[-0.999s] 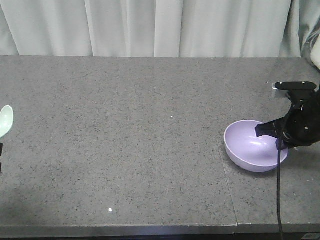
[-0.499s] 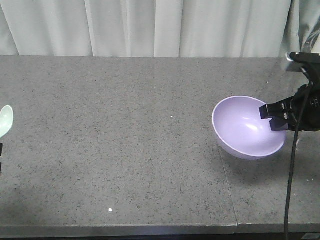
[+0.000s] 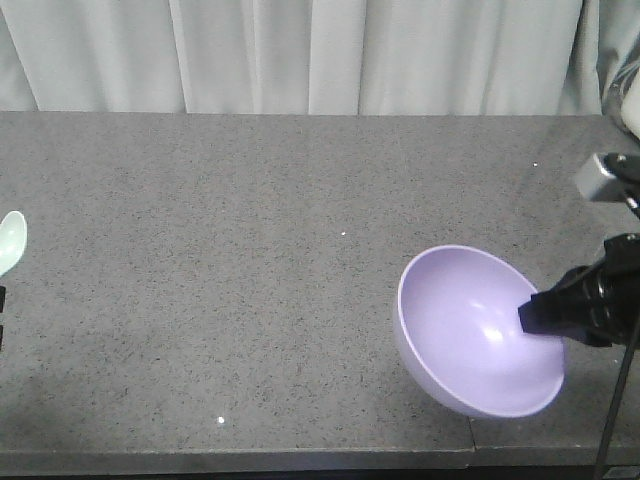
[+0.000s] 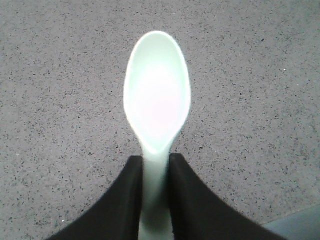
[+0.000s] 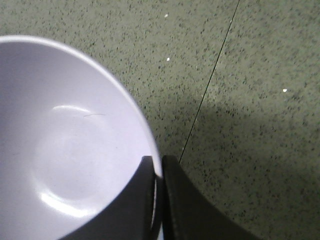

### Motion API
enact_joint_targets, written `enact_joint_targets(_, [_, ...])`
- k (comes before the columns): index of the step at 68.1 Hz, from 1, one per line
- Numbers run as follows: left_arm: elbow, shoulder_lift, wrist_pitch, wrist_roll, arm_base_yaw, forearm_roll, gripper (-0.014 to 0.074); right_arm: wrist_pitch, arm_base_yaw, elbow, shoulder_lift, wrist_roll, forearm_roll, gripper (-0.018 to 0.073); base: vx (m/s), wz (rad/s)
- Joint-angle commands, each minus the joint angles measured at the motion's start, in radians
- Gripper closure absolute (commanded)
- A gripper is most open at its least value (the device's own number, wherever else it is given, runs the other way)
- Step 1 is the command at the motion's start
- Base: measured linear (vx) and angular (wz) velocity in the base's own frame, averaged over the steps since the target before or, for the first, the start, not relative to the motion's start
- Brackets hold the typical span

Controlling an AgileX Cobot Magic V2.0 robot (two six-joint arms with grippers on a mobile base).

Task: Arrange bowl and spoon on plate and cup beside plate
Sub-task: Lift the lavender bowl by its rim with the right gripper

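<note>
**Exterior front-facing view.** A raised camera looks forward and down across the grey table (image 3: pixel 250 280) to the curtain (image 3: pixel 300 55) behind it, from far enough back to take in a wide stretch of tabletop.

**Left wrist view.** The camera sits just behind the left gripper (image 4: pixel 156 167) and faces steeply down at the tabletop from close range. The dark fingers (image 4: pixel 125 200) enter at the bottom edge, and the spoon (image 4: pixel 157 95) fills the centre.

**Right wrist view.** This camera is equally close and faces down from behind the right gripper (image 5: pixel 157 167). It frames part of the bowl (image 5: pixel 60 150) and the table seam (image 5: pixel 210 85).

**Shared ground.** The spoon appears at the front view's left edge. The bowl and seam appear at its lower right.
</note>
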Motion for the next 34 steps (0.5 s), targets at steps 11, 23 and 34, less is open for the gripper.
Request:
enact_joint_targets(11, [-0.023,-0.008,-0.055,0.000,-0.007,-0.018,0.0531,-0.061,0.058,0.047,-0.069,-0.021,0.002,0.0561,0.00,0.00])
enact_joint_targets(23, [-0.023,-0.008,-0.055,0.000,-0.007,-0.018,0.0531,-0.130,0.211,0.047,-0.064,0.061,-0.088,0.0561,0.00,0.00])
enact_joint_targets(34, [-0.023,-0.008,-0.055,0.000,-0.007,-0.018,0.0531,-0.173,0.257,0.047,-0.059,0.128,-0.091,0.0561,0.00,0.00])
